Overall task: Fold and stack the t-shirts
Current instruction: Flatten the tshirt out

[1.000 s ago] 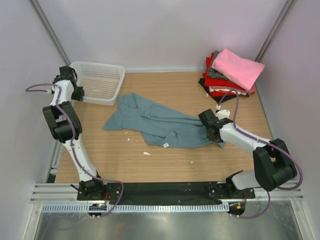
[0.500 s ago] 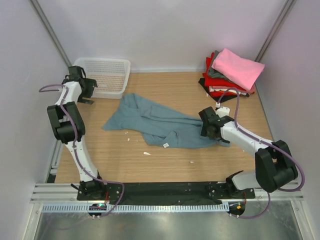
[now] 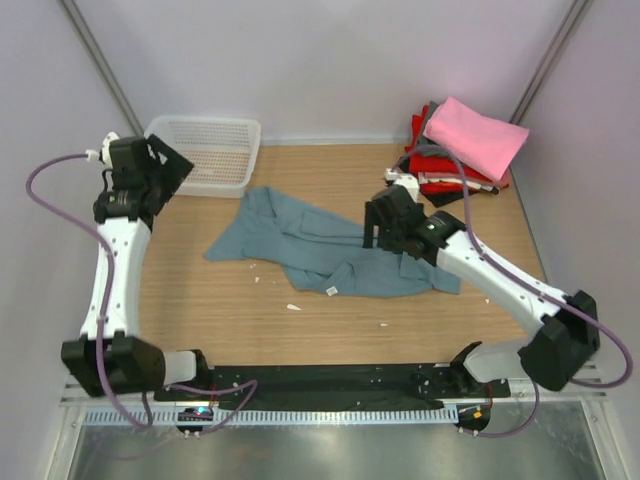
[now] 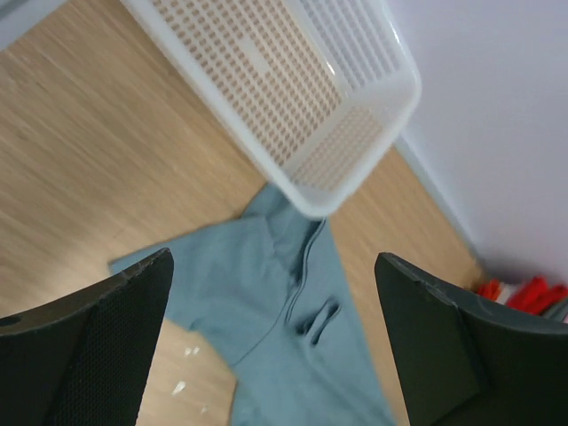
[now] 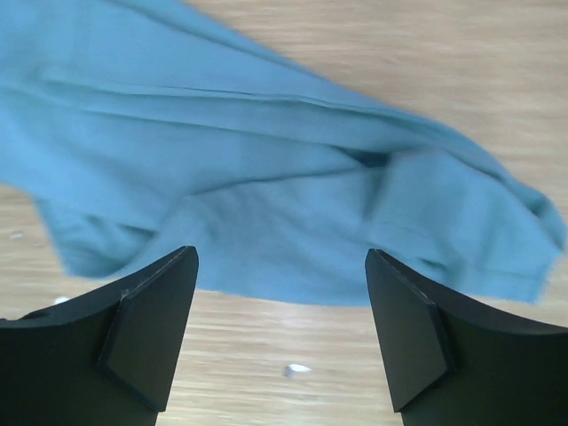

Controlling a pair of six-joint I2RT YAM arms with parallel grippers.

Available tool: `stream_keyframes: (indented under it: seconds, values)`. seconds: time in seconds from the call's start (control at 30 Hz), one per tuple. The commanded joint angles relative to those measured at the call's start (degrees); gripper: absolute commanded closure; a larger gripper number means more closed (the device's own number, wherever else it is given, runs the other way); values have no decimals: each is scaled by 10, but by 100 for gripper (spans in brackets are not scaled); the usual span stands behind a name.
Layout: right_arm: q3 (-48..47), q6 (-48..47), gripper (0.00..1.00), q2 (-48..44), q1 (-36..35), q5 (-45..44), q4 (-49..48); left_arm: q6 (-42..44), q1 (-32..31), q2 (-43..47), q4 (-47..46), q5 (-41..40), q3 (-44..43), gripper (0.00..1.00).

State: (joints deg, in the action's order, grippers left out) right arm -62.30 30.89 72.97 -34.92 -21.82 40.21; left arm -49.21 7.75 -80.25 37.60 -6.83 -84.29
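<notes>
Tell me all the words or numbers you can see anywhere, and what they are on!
No text can be read.
Small white tag at the edge of the teal t-shirt: too small to read.
Basket and folded t-shirts: no writing shows.

L pincer [image 4: 273, 259] spread wide, R pincer [image 5: 281, 256] spread wide, both empty

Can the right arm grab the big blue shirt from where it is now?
Probably yes. The right hand is open over the blue shirt, and nothing lies between them.
</notes>
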Motion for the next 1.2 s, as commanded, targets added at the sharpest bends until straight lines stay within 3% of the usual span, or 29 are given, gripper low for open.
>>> stream_keyframes:
  seconds: [0.0,0.03,0.17,0.23,0.33,0.53,0.67,0.93,1.17]
  values:
    - [-104,-47,18,97,-40,43,-26,102,-37,98,33,8,98,5]
    - [-130,-51,18,125,-41,41,-15,104,-39,156,34,33,164,5]
    - [-243,-20,21,205,-41,-58,65,136,-69,253,38,63,272,10]
    - [-232,10,26,194,-40,-115,91,148,-106,271,55,64,291,12]
    - [-133,67,28,136,-31,-122,79,144,-165,264,58,65,301,17]
    - [96,147,34,-13,-34,-53,-8,129,-300,117,-2,37,237,27]
    - [239,188,40,-154,-61,-10,-108,117,-329,-21,-66,56,172,37]
    - [390,215,43,-203,-150,-59,-238,114,-346,-284,-75,82,-11,44]
    - [442,201,41,-236,-156,-54,-321,112,-364,-378,-49,72,-100,46]
